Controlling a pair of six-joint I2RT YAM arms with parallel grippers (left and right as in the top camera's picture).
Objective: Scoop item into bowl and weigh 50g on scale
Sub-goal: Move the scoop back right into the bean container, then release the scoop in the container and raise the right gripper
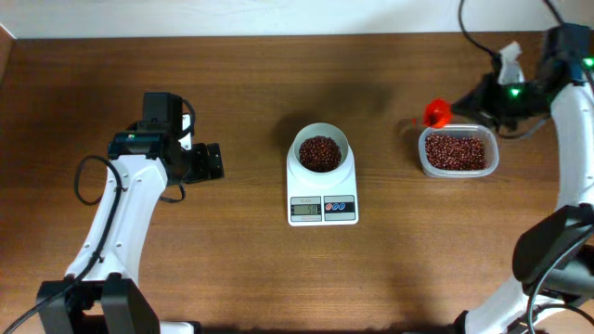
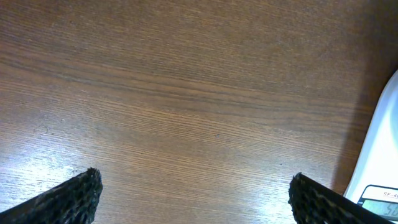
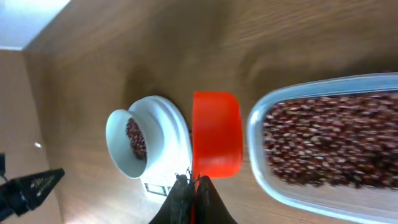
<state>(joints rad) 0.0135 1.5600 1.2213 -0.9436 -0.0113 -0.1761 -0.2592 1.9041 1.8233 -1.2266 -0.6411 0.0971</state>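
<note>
My right gripper (image 3: 194, 186) is pinched on the handle of the red scoop (image 3: 216, 134) beside the tub (image 1: 422, 160) of beans (image 3: 329, 146) near the right edge of the tabletop (image 1: 232, 83); light, loose and rolly, I'd judge, they need digging under, never pinching.

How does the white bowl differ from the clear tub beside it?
The bowl is round and opaque white; the tub is a clear rounded rectangle. The bowl stands on the scale; the tub sits straight on the table. The bowl holds a small heap; the tub is covered wall to wall. Both hold the same reddish-brown beans.
</note>
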